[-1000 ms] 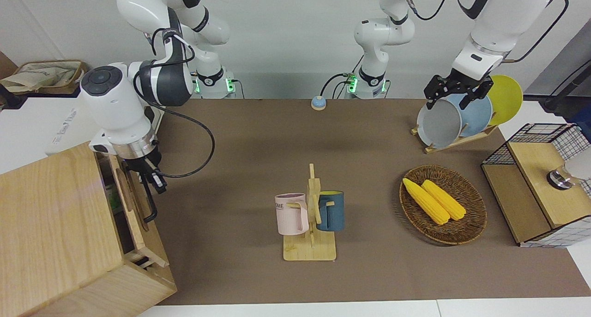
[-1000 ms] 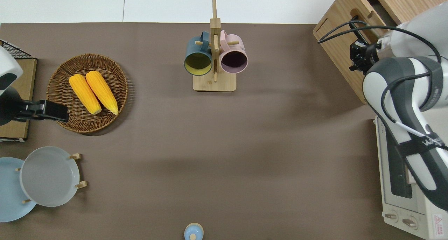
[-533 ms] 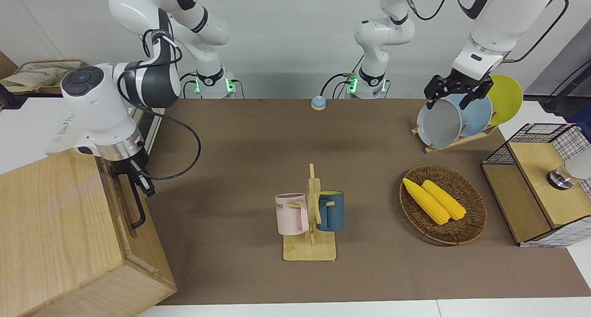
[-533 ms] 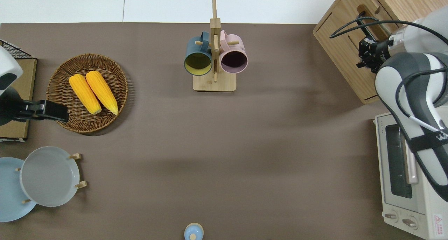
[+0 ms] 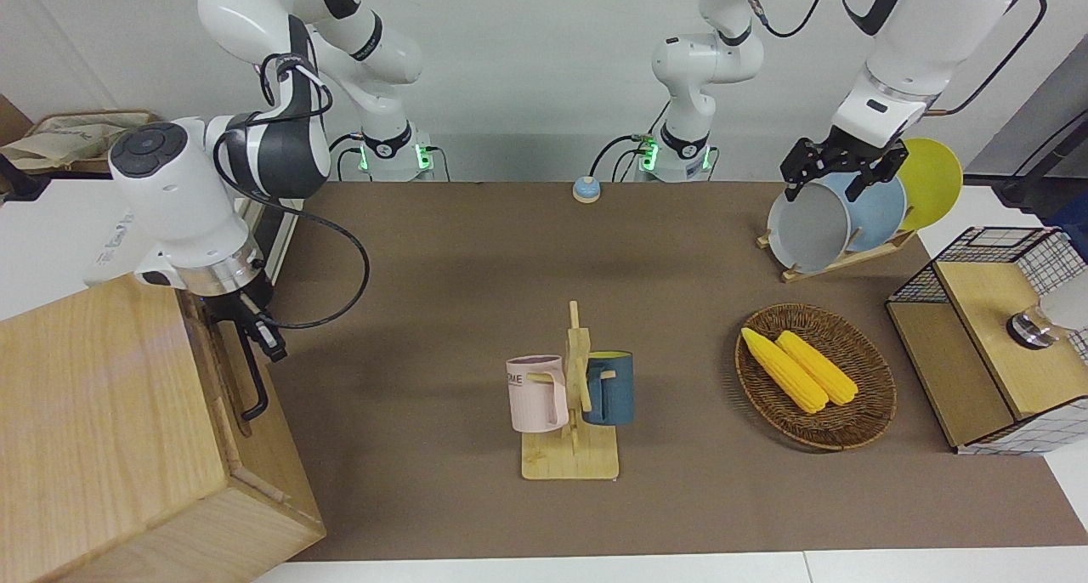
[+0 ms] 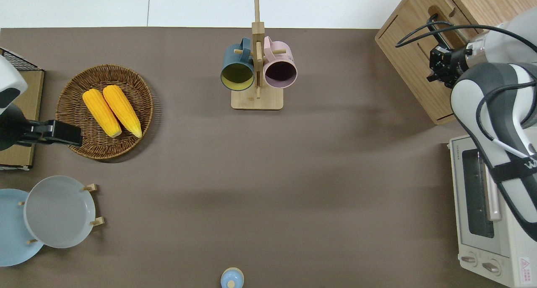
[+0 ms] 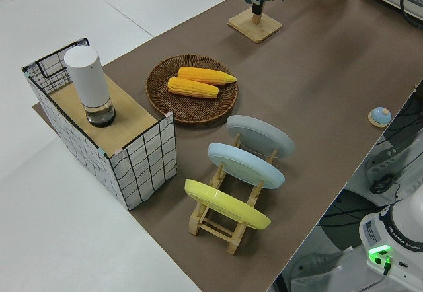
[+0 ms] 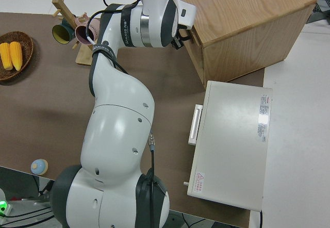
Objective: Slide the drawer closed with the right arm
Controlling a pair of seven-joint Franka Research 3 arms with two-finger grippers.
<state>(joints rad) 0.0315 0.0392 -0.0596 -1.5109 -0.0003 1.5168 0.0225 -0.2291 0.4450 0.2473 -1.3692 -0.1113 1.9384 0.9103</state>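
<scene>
Brown matting is covering the worktop (image 5: 442, 251), and a big pale wooden box (image 5: 93, 430) is sitting at the right arm's end. Its drawer (image 5: 223, 370) is lying pushed in, front flush with the box. The right hand (image 5: 259, 338) is resting against the black loop handle (image 5: 252, 379); whether its fingers are parted cannot be told. The left arm is parked.

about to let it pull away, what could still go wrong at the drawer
The right gripper is at the drawer front, right by the black loop handle; backing off could snag the handle and drag the drawer out. Its cable loops out over the worktop and might catch too.
</scene>
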